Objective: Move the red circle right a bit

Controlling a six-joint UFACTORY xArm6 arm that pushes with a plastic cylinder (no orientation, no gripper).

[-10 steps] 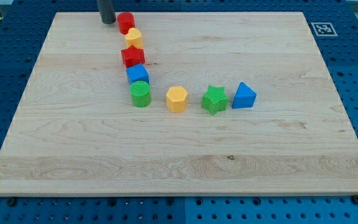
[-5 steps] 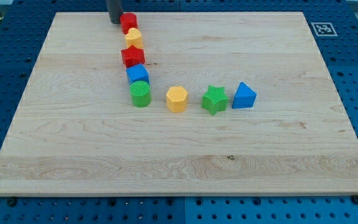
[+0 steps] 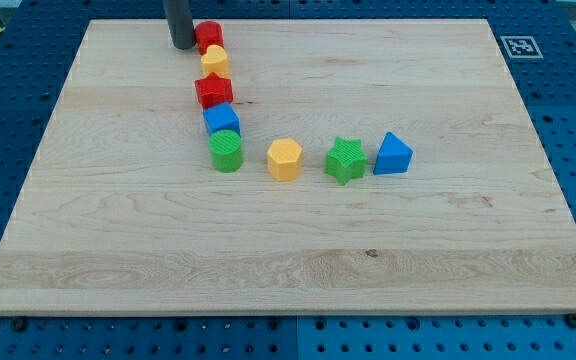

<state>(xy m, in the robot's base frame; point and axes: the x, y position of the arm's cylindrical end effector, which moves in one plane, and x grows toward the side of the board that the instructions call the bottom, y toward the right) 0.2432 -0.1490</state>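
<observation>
Claw state cannot be told: only a rod, my tip (image 3: 183, 46), shows. Red circle (image 3: 208, 37), a short cylinder, lies just right of it, apparently touching.

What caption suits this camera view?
My tip sits just left of the red circle at the wooden board's top edge.

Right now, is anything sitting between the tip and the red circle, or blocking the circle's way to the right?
Nothing visible is in the way. My tip sits just at the view's left of the red circle, no block between. To the circle's right the board is bare; the yellow block lies below it.
</observation>
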